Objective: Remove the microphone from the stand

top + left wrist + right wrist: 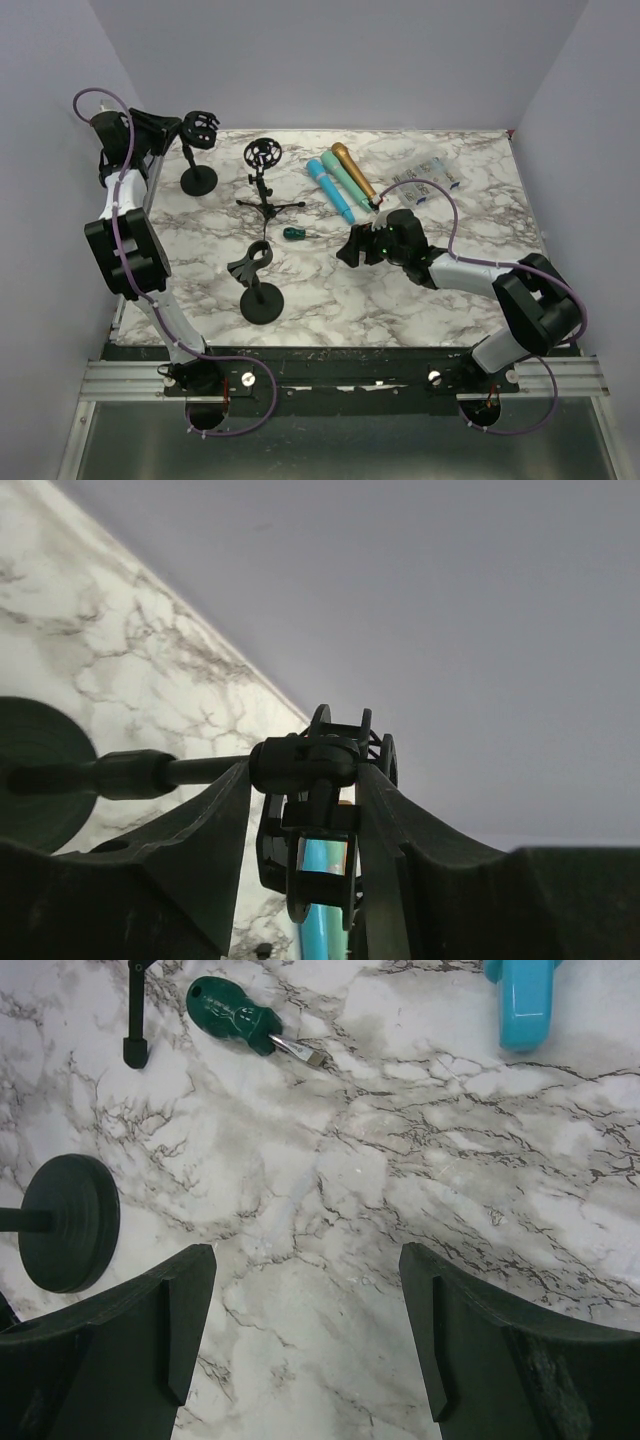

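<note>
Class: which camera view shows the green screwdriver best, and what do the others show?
Right wrist: the green screwdriver lies close and sharp, handle and metal tip distinct. Top external shows the screwdriver only as a small green shape. Left wrist does not show it.

No words or numbers can be read anywhere. The small clear packs [432, 182] in the upper right of the top view have tiny dark marks, too small to read.
</note>
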Robot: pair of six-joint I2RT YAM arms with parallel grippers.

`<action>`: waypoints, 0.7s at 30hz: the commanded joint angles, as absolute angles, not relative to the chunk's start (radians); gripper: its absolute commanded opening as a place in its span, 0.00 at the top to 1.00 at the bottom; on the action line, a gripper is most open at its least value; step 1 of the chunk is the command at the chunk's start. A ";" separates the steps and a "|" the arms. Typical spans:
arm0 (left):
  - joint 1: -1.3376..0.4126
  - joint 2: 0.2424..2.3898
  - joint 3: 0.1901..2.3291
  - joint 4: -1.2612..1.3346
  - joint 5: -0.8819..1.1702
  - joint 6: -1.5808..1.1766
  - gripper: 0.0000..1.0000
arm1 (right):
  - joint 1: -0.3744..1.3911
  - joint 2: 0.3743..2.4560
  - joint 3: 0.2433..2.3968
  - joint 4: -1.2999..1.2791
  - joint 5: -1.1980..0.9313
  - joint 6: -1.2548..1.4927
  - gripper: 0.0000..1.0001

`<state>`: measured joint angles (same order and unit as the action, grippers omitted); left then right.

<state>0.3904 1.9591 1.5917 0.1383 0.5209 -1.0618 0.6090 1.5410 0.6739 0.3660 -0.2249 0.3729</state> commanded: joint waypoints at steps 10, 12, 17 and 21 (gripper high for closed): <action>0.371 2.126 1.559 -0.258 0.342 -0.885 0.99 | 0.615 1.567 0.687 0.388 -0.221 0.361 0.18; 0.373 2.125 1.554 -0.241 0.359 -0.896 0.96 | 0.615 1.563 0.685 0.388 -0.218 0.361 0.18; 0.369 2.103 1.622 -0.263 0.385 -0.871 0.58 | 0.615 1.567 0.684 0.390 -0.219 0.361 0.18; 0.371 2.025 1.653 -0.274 0.361 -0.847 0.37 | 0.615 1.570 0.690 0.387 -0.218 0.360 0.18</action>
<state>0.3706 2.0327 1.6512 -0.0826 0.4507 -0.9234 0.6090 1.5539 0.6739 0.3695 -0.2253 0.3729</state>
